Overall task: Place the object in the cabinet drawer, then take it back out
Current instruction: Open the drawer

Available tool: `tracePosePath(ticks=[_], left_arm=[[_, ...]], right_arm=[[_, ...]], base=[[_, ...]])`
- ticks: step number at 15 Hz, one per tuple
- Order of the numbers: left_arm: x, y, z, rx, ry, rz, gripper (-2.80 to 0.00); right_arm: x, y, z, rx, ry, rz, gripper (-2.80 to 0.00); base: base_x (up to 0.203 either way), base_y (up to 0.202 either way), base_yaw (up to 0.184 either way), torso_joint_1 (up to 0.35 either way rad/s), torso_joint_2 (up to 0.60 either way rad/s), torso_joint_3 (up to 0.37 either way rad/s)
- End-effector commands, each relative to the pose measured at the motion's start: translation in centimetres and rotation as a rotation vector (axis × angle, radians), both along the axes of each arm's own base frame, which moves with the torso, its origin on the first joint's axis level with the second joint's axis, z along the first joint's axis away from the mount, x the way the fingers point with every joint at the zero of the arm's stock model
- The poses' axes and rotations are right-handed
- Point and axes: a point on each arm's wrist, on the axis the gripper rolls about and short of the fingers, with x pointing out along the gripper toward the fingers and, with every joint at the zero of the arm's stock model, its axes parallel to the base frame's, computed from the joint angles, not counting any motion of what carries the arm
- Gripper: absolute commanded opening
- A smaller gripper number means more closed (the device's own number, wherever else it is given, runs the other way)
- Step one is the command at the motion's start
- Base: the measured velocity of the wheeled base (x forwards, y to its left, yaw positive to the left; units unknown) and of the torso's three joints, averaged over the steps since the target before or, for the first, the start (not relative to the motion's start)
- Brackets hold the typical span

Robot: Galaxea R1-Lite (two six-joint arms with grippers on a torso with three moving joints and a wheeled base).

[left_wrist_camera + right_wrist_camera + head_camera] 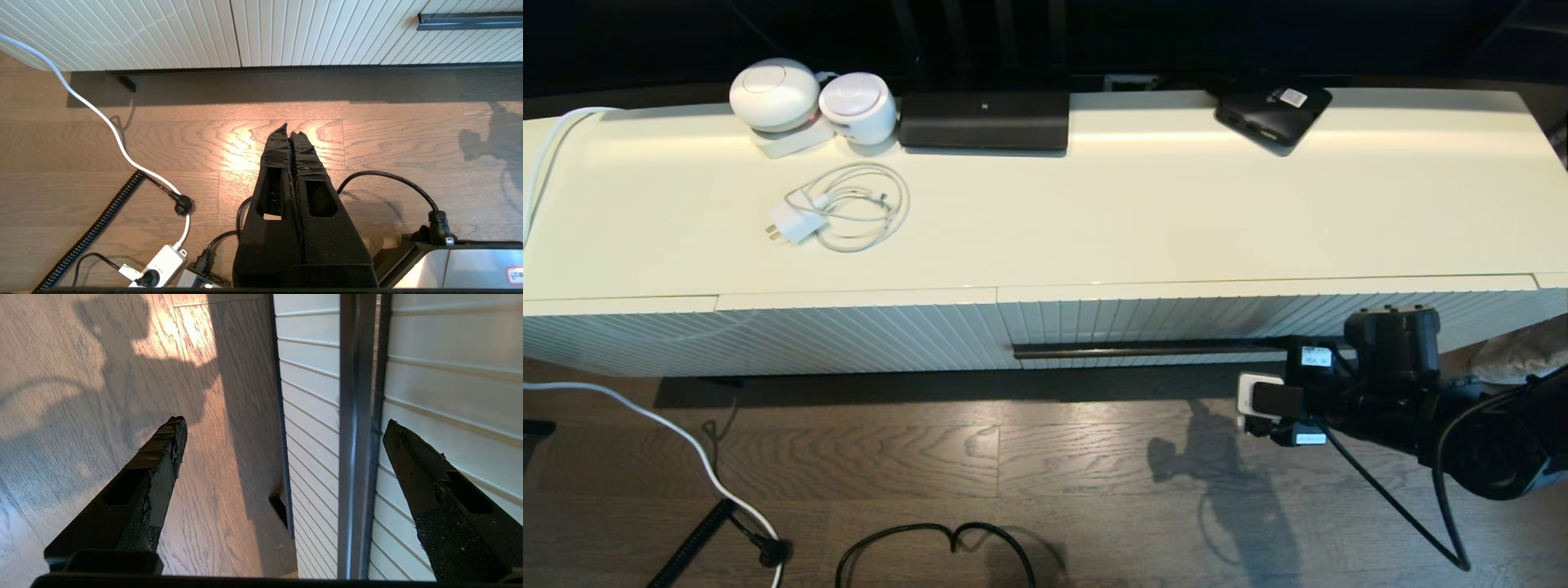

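Observation:
The cabinet drawer [1258, 320] is pushed in flush, its ribbed cream front facing me, with the thin dark handle bar [1152, 351] running along it. The black umbrella is nowhere in view. My right arm [1392, 384] reaches in low at the bar's right end. In the right wrist view my right gripper [284, 420] is open; the handle bar [359, 416] runs between its fingers, untouched, one finger over the floor and the other before the ribbed front [441, 375]. My left gripper [291, 128] hangs shut and empty above the floor, left of the drawer handle [470, 20].
On the cabinet top stand two white round devices [776, 94], a white charger with coiled cable [845, 208], a long black bar [984, 120] and a flat black box [1272, 110]. A handleless ribbed panel [849, 335] sits left of the drawer. Cables [686, 441] and a power strip [163, 261] lie on the floor.

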Motion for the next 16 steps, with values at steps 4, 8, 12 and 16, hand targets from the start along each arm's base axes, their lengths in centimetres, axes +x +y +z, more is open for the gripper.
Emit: tracePosePath(ticks=[4, 8, 12, 16], left_arm=[[0.0, 0.0, 0.0, -0.001, -0.001, 0.000, -2.80], [0.0, 0.0, 0.0, -0.001, -0.001, 0.000, -2.80], [0.0, 0.0, 0.0, -0.001, -0.001, 0.000, -2.80], [0.0, 0.0, 0.0, -0.001, -0.002, 0.000, -2.80]], right_arm=[[1.1, 0.2, -1.2, -0.010, 0.020, 0.003, 0.00], [1.4, 0.3, -1.3, -0.009, 0.019, 0.003, 0.00], [1.5, 0.3, -1.5, -0.011, 0.025, 0.005, 0.00], [0.2, 0.5, -1.2, -0.025, 0.065, 0.012, 0.00]], base=[[0.000, 0.000, 0.000, 0.000, 0.00, 0.000], [0.000, 0.000, 0.000, 0.000, 0.00, 0.000], [0.000, 0.000, 0.000, 0.000, 0.00, 0.000], [0.000, 0.000, 0.000, 0.000, 0.00, 0.000]])
